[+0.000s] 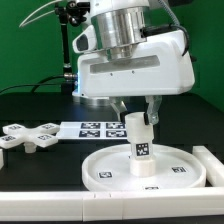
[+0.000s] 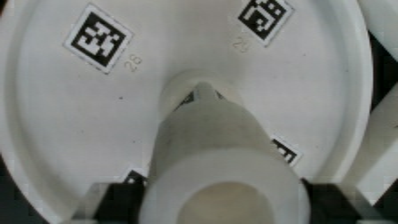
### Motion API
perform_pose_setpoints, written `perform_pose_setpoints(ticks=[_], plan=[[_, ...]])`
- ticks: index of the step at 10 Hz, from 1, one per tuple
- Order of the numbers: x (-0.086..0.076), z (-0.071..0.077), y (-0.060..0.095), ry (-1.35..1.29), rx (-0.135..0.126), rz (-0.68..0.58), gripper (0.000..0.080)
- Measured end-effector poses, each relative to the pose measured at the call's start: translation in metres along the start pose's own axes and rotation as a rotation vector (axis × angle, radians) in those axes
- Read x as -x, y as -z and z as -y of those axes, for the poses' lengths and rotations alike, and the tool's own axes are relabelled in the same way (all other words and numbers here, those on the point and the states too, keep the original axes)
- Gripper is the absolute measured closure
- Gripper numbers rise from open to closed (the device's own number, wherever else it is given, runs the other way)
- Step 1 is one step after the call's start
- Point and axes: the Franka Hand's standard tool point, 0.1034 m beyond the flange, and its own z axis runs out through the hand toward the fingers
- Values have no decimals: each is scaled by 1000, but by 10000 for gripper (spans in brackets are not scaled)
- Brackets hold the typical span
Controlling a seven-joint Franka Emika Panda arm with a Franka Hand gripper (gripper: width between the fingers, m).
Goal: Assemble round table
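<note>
Near edge: white border rail (image 1: 50, 200) on the black worktop (image 1: 40, 165). Just behind it the rimmed round disc (image 1: 105, 172) lies flat, tags up. The cylinder post (image 1: 141, 147) stands upright at the disc's centre. The gripper (image 1: 140, 122) hangs straight above it, fingers (image 1: 153, 110) clenched on the post's upper part.

Wrist view only: black pads (image 2: 121, 196) touch both sides of the post, and its lower end meets a raised hub; can't tell if it's seated.

Exterior view only: cross-shaped foot (image 1: 30, 137) lies further back toward the exterior view's left, apart from the disc, with the marker board (image 1: 95, 127) just beside it.
</note>
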Motion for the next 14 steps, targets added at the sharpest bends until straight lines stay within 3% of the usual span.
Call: perform_pose_setpoints(ticks=[4, 9, 11, 14], plan=[[10, 4, -2, -430, -11, 25, 392], [10, 5, -2, -588, -18, 49, 392], [10, 7, -1, -388, -12, 46, 191], [11, 12, -1, -204, -16, 36, 153]])
